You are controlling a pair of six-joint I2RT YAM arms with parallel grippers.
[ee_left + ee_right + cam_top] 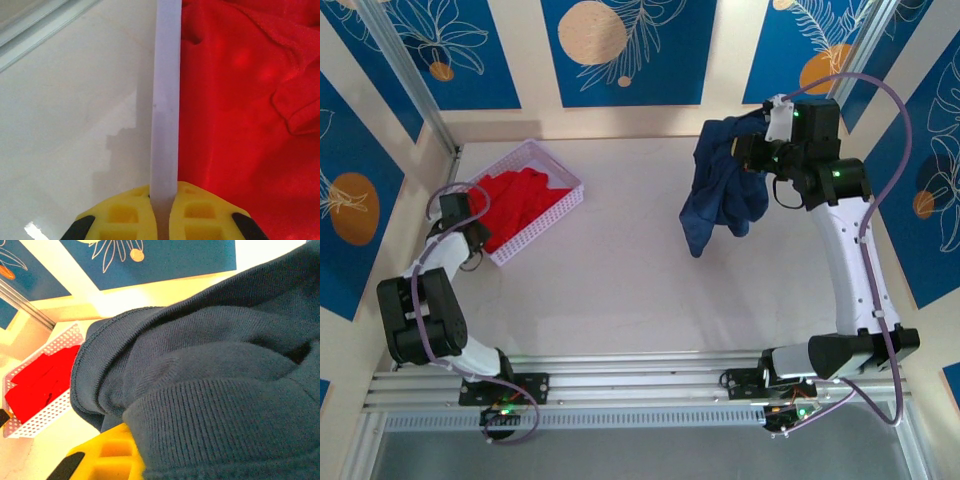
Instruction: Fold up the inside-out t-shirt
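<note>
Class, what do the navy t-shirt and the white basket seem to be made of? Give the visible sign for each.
The t-shirt looks like soft matte knit cloth, likely cotton: ribbed hem, limp folds. The basket seems stiff white plastic: perforated walls.

The navy blue soft cloth t-shirt [722,190] hangs bunched and crumpled above the far right of the surface, its ribbed hem drooping down.

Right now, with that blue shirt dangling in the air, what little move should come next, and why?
Probably lower the right gripper so the navy t-shirt settles on the bare table. It hangs bunched from the shut jaws, off the surface, and folding needs it laid flat first.
</note>
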